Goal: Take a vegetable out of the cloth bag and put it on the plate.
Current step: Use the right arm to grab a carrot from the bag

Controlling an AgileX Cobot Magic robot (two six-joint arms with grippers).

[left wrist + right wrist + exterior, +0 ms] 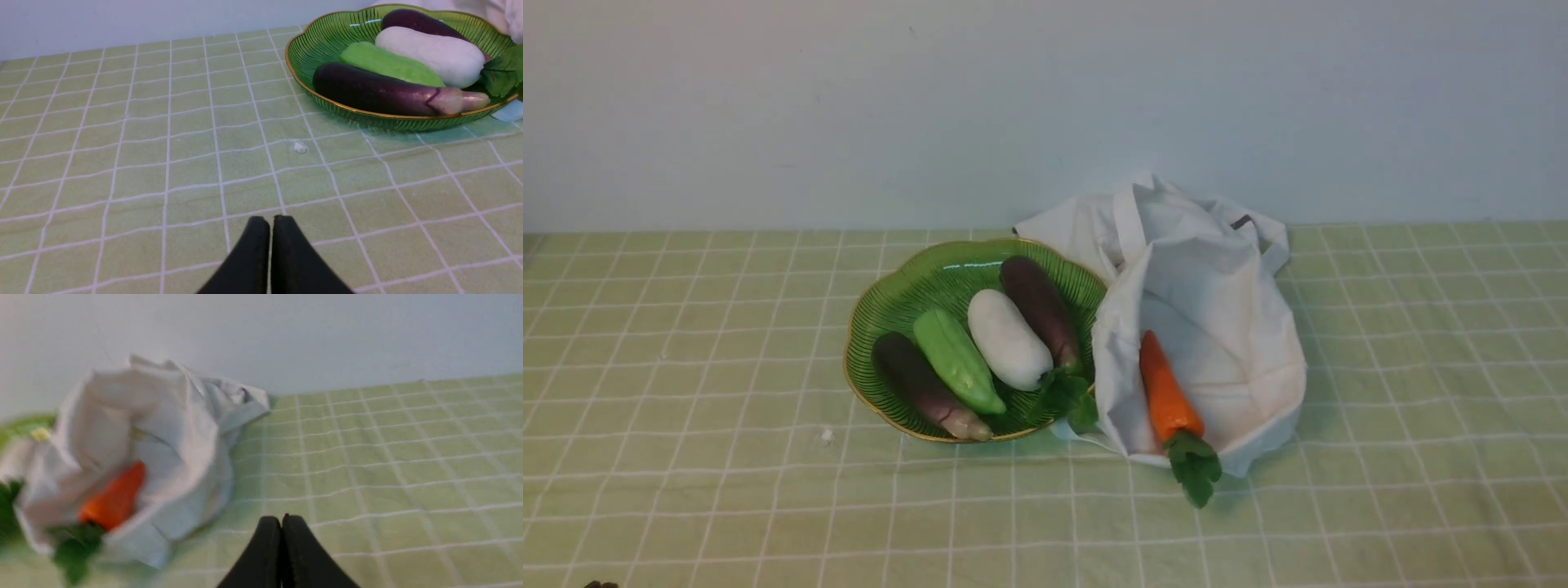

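The orange carrot [1168,398] lies in the open mouth of the white cloth bag [1225,327], its green leafy top [1196,469] sticking out onto the table. It also shows in the right wrist view [114,498], inside the bag [171,428]. The green plate [907,294] with a gold rim stands left of the bag, touching it; it also shows in the left wrist view [322,45]. My left gripper [270,219] is shut and empty, low over the cloth, well short of the plate. My right gripper [282,517] is shut and empty, to the right of the bag.
On the plate lie two purple eggplants [927,388] [1039,309], a light green vegetable [957,361] and a white radish [1009,339]. A small white crumb [827,435] lies on the green checked tablecloth [686,343]. A pale wall stands behind.
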